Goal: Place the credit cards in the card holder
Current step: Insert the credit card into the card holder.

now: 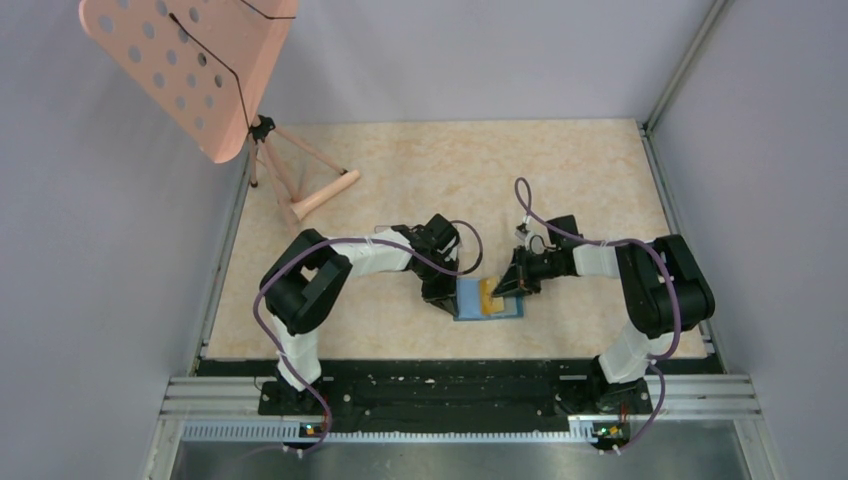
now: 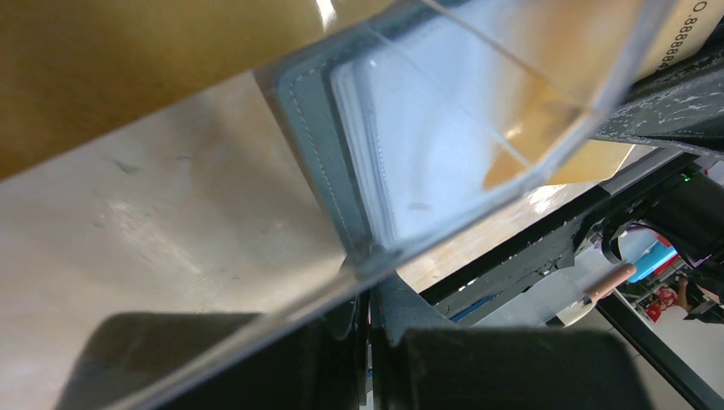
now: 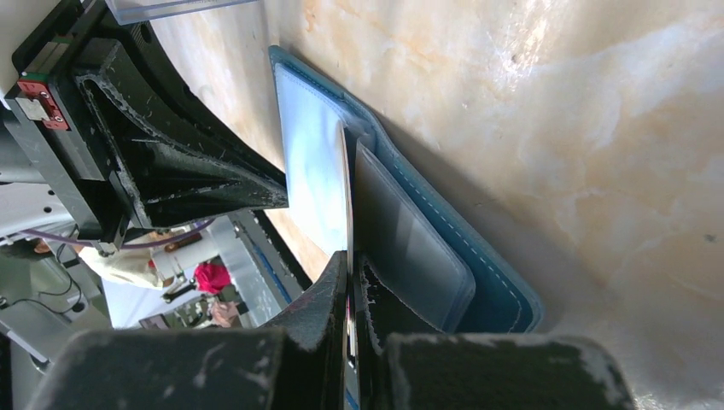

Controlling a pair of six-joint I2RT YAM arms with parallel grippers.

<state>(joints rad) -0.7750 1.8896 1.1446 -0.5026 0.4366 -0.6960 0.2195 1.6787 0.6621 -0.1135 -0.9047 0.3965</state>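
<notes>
The right gripper [image 3: 350, 260] is clamped on the edge of an orange-yellow credit card [image 1: 491, 296]. The card is held at a low slant over the open card holder [image 3: 499, 286], against its lighter blue pockets. The left gripper [image 2: 371, 286], jaws together, touches the card holder's 9 o'clock edge. The card holder lies toward 6 o'clock on the counter [image 1: 450, 170], between the two grippers.
</notes>
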